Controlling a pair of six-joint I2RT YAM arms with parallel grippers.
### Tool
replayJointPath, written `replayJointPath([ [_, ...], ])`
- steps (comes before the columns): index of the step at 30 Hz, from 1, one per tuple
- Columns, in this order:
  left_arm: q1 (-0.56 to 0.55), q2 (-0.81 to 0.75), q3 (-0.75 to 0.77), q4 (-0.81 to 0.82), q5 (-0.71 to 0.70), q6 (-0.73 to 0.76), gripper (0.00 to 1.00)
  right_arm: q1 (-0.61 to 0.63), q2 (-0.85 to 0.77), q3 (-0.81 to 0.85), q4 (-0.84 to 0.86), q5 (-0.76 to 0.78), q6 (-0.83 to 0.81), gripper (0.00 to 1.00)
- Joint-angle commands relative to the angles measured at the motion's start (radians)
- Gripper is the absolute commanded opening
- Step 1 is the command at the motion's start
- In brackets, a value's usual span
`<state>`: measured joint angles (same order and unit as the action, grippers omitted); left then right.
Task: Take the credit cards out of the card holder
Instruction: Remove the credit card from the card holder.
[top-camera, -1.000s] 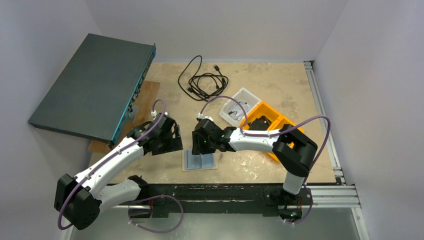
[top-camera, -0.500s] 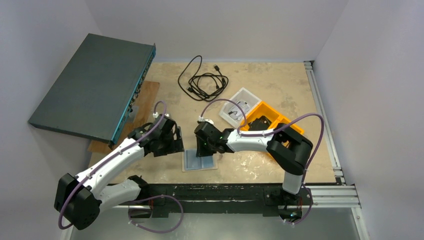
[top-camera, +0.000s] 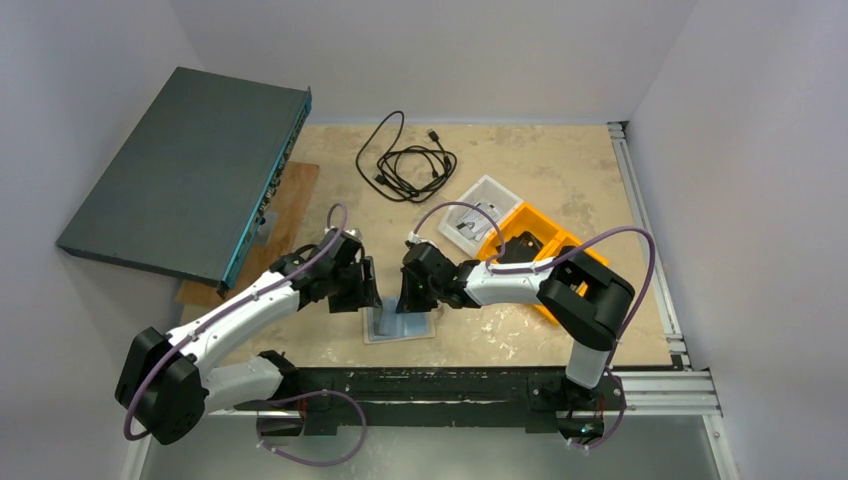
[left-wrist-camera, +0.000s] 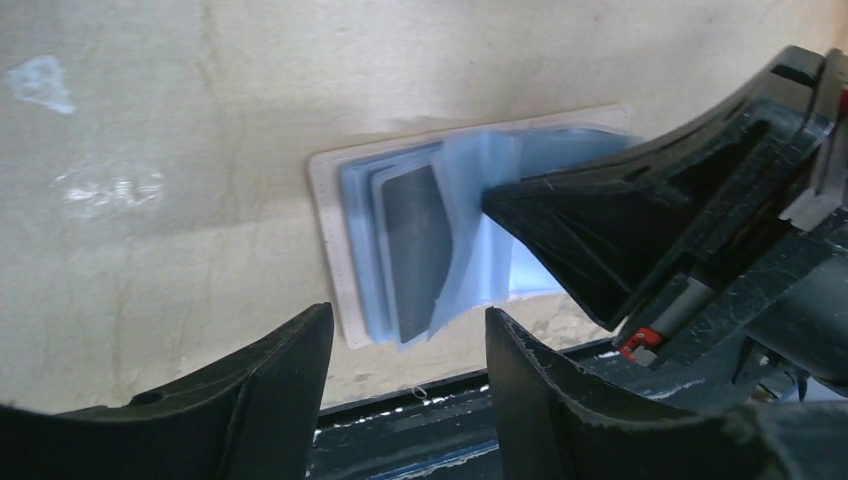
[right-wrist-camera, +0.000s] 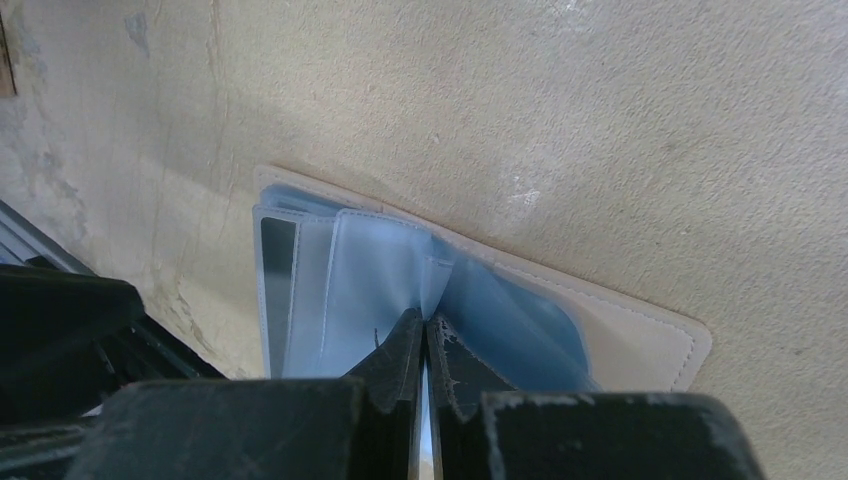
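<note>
The card holder (top-camera: 402, 327) lies open and flat near the table's front edge, cream outside (right-wrist-camera: 640, 335) with blue-grey clear sleeves inside. My right gripper (top-camera: 408, 300) is shut on one blue sleeve (right-wrist-camera: 440, 285), pinching it near the middle fold. A dark credit card (left-wrist-camera: 415, 240) shows inside a sleeve on the left half (right-wrist-camera: 277, 245). My left gripper (top-camera: 368, 292) hangs open just left of the holder, over its left edge (left-wrist-camera: 325, 240). Nothing is between its fingertips (left-wrist-camera: 408, 315).
An orange bin (top-camera: 553, 243) and a white tray (top-camera: 478, 205) stand behind the right arm. A black cable (top-camera: 405, 165) lies coiled at the back. A dark flat box (top-camera: 180, 180) and a wooden board (top-camera: 292, 195) fill the left. A black rail (top-camera: 450, 385) runs along the front edge.
My right gripper has shut on a blue sleeve. My left gripper has moved right to the holder's left edge, and its jaws have narrowed.
</note>
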<state>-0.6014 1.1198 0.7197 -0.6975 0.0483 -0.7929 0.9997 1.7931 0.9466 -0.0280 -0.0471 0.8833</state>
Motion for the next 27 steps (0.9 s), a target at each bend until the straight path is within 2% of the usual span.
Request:
replayJointPath([
  [1,-0.024,0.034,-0.005,0.109,0.076,-0.008,0.55,-0.008,0.016,-0.038,-0.034,0.009,-0.006,0.00],
  [9,-0.032,0.126,-0.023,0.210,0.126,0.002,0.49,-0.013,0.027,-0.042,-0.025,-0.002,-0.009,0.00],
  [15,-0.033,0.174,-0.037,0.252,0.139,0.001,0.38,-0.021,0.021,-0.048,-0.018,-0.006,-0.009,0.00],
  [23,-0.032,0.232,-0.058,0.299,0.151,0.006,0.30,-0.027,0.002,-0.047,-0.023,-0.010,-0.017,0.00],
  [27,-0.032,0.254,-0.057,0.306,0.156,0.006,0.14,-0.027,-0.017,-0.033,-0.028,-0.010,-0.026,0.00],
])
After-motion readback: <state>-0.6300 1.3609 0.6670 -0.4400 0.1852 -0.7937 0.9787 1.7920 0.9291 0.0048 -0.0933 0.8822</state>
